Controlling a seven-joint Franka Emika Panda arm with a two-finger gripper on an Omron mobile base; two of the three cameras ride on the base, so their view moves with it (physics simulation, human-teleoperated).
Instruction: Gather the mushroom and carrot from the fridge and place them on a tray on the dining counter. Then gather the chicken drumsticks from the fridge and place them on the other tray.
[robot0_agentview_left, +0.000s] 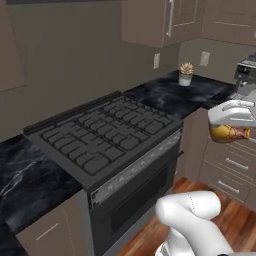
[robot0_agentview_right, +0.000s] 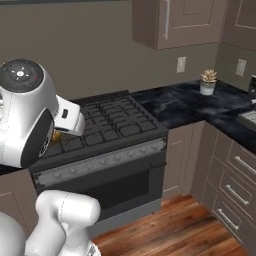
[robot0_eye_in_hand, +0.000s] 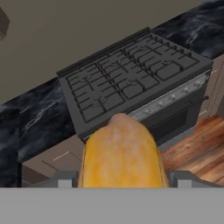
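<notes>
One chicken drumstick (robot0_eye_in_hand: 120, 153), golden and glossy with a paler rounded end pointing away from the hand, sits between the fingers (robot0_eye_in_hand: 120, 179) in the hand view. The fingers stand wide apart and are closed on its thick body, one at each side. In the left base view the same drumstick (robot0_agentview_left: 229, 133) hangs under the white hand at the right edge, up in the air, in front of the taupe drawers (robot0_agentview_left: 230, 167) and well above the wooden floor (robot0_agentview_left: 235, 220). In the right base view only a small orange sliver (robot0_agentview_right: 55, 136) of it shows behind the arm's big white joint.

Beyond the drumstick stands one black gas range (robot0_agentview_left: 107, 135) with dark cast grates on top, a row of small knobs along its grey front strip and one oven door with a bar handle below. No writing on it can be read. Black white-veined marble table tops (robot0_agentview_left: 170, 95) run on either side of the range and turn the corner to the right.

One small potted succulent (robot0_agentview_left: 186, 73) in a pale pot stands on the table near the corner; the plant is all the pot holds. Two pale wall outlets (robot0_agentview_left: 156, 60) sit on the taupe wall, one on each side of that corner. Taupe upper cabinets (robot0_agentview_left: 160, 20) hang above, one with a long grey vertical handle.
</notes>
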